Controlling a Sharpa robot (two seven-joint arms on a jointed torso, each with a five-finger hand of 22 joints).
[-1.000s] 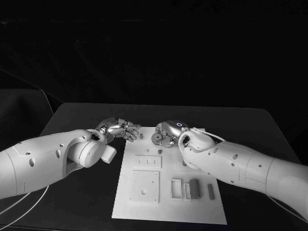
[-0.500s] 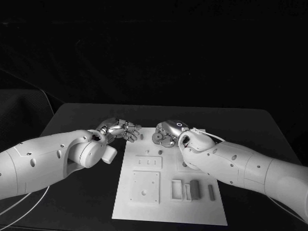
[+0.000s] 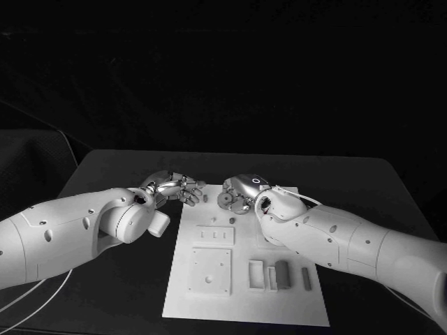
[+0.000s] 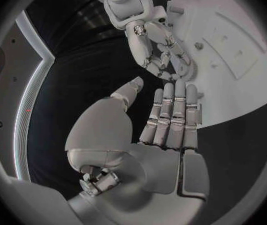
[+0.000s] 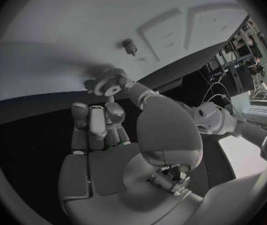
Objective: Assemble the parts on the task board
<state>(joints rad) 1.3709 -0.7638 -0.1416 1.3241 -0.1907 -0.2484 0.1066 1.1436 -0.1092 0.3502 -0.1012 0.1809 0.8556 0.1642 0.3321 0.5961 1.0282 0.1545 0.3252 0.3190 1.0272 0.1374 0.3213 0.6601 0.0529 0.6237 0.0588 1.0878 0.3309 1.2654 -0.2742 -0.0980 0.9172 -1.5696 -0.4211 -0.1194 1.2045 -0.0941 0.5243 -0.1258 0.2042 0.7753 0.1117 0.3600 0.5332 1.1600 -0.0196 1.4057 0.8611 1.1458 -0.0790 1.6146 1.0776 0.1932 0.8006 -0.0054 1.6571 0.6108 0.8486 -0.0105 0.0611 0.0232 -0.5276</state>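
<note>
**Toothed gear held above the board's far end**

We see the right hand (image 5: 118, 135) pinching a small round gear (image 5: 110, 83) with a ridged rim over the flat white task board (image 3: 246, 307). The left hand (image 4: 165, 130) hovers alongside, silver fingers straight and together, holding nothing.

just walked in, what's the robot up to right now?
It is assembling parts on the white task board. The right hand pinches a small gear in its fingertips, above the board's far end and near a small peg standing there. The left hand hovers beside it at the board's far left edge, fingers straight and holding nothing. Other parts lie at the board's near end.
</note>
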